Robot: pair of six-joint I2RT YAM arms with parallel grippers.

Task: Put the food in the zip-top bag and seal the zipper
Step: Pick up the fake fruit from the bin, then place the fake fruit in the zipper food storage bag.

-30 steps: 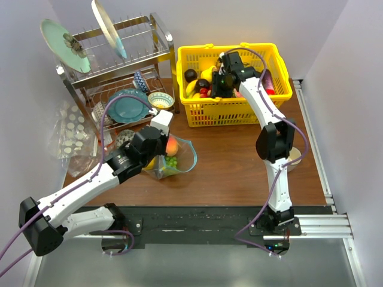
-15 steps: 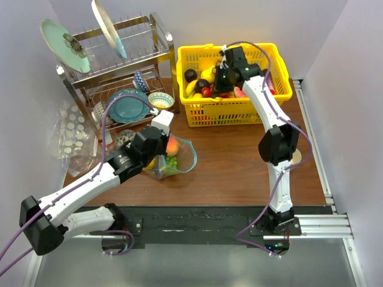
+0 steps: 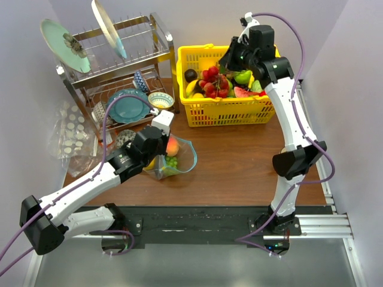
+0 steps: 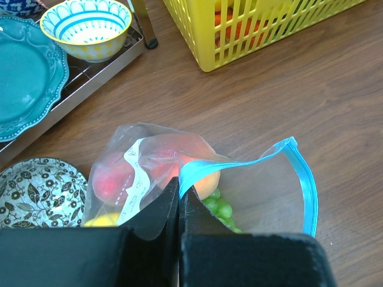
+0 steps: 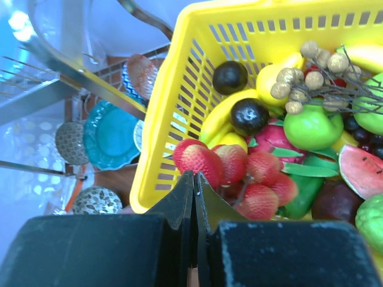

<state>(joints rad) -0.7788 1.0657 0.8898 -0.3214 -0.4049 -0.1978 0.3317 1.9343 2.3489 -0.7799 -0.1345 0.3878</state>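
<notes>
The zip-top bag lies on the brown table with its mouth held open. My left gripper is shut on the near end of the teal-blue zipper. Inside the bag lie a peach, a red piece, green grapes and a yellow piece. My right gripper is raised over the yellow basket, shut on a bunch of red berries that hangs at its tips. More food fills the basket.
A metal dish rack with plates stands at the back left, a teal plate and a small bowl on its lower tray. A patterned bowl sits beside the bag. Crinkled dotted plastic lies at the left edge.
My right gripper shut inside the basket and rose up and back to the right with the red berry bunch. The left arm and the bag have not moved.
</notes>
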